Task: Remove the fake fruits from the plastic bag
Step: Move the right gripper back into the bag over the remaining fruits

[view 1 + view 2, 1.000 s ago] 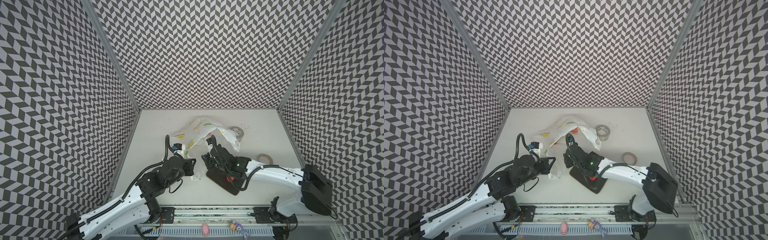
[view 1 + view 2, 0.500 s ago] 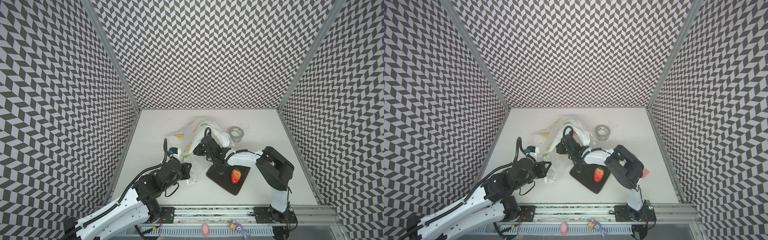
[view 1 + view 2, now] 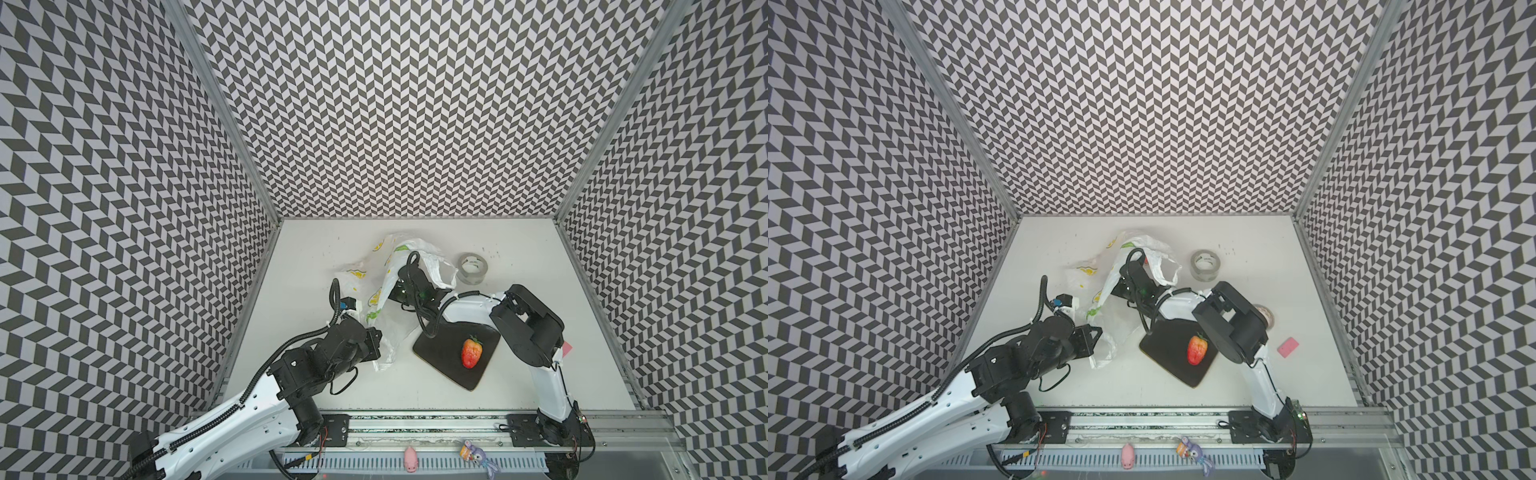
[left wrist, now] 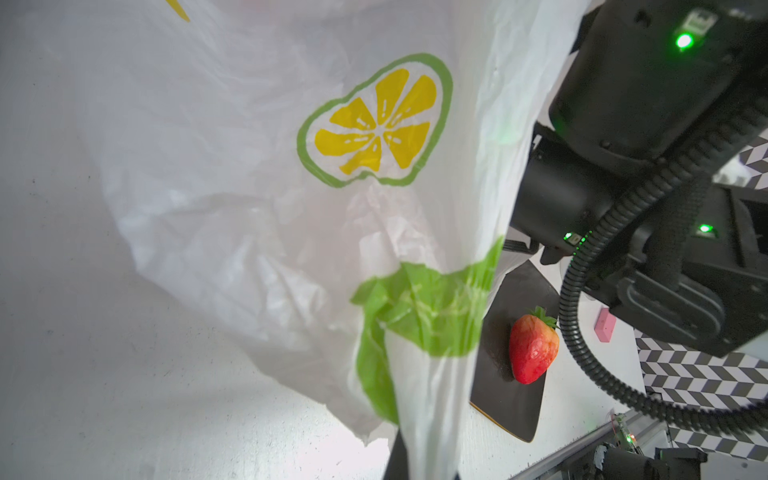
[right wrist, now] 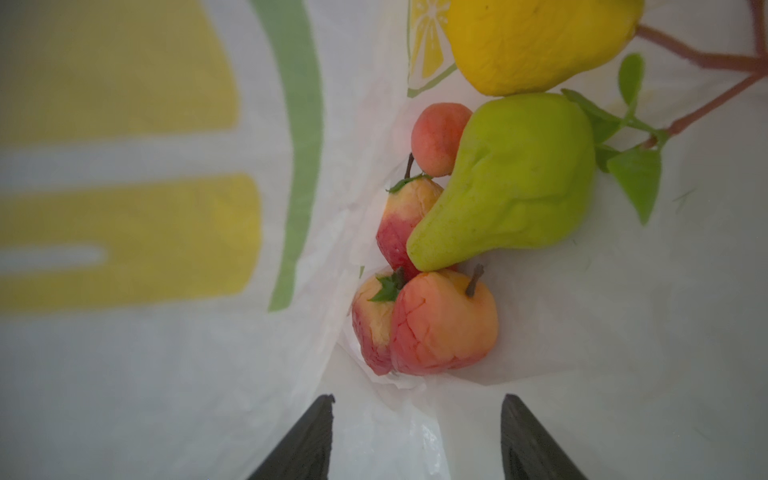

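The plastic bag (image 3: 395, 266) (image 3: 1133, 253), white with lemon prints, lies at mid-table in both top views. My left gripper (image 4: 419, 467) is shut on a stretched edge of the bag (image 4: 291, 187). My right gripper (image 5: 417, 409) is open inside the bag with nothing between its fingers (image 5: 307, 440). Just ahead of it lie fake fruits: a green pear (image 5: 511, 183), a yellow pear (image 5: 536, 41) and small red-pink round ones (image 5: 440, 324). One red strawberry (image 3: 471, 352) (image 3: 1197, 350) (image 4: 532, 349) lies outside the bag on a black plate (image 3: 436, 357).
A clear tape roll (image 3: 471, 268) stands behind the right arm, and a second roll (image 3: 1264, 318) is partly hidden by that arm's elbow. A pink block (image 3: 1288, 347) lies at the right. A pig figurine (image 3: 411, 459) and a purple toy (image 3: 478, 455) sit on the front rail.
My right gripper opened and left the strawberry on the black plate, then moved back into the bag's mouth. The left gripper has kept its hold on the bag.
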Controlling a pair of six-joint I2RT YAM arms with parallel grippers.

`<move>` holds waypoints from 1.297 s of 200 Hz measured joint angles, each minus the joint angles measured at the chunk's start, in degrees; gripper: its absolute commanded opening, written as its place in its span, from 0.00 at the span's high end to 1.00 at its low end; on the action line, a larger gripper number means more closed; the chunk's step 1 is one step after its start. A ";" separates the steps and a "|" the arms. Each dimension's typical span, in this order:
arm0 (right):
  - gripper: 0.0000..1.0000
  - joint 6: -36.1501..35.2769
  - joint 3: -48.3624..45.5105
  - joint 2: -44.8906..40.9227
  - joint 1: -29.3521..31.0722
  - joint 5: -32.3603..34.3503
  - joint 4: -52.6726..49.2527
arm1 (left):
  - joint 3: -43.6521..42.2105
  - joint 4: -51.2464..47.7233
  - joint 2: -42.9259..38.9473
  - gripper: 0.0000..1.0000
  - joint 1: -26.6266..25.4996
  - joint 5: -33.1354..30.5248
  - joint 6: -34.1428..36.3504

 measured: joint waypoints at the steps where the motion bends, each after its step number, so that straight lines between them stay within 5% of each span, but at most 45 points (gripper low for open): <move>1: 0.37 0.09 0.15 0.13 0.00 0.04 0.00 | 0.00 -0.02 0.02 1.00 0.00 0.02 0.00; 133: 0.33 1.88 16.92 13.73 0.37 2.56 -7.19 | 1.29 0.44 0.83 1.00 -0.09 0.31 1.44; 197: 0.53 2.47 19.39 15.28 0.81 2.49 -8.22 | 1.95 0.48 0.85 1.00 -0.09 0.24 1.64; 259: 0.59 -0.68 11.78 10.80 0.85 1.46 -5.20 | 0.90 1.90 -1.31 1.00 -0.20 0.07 0.98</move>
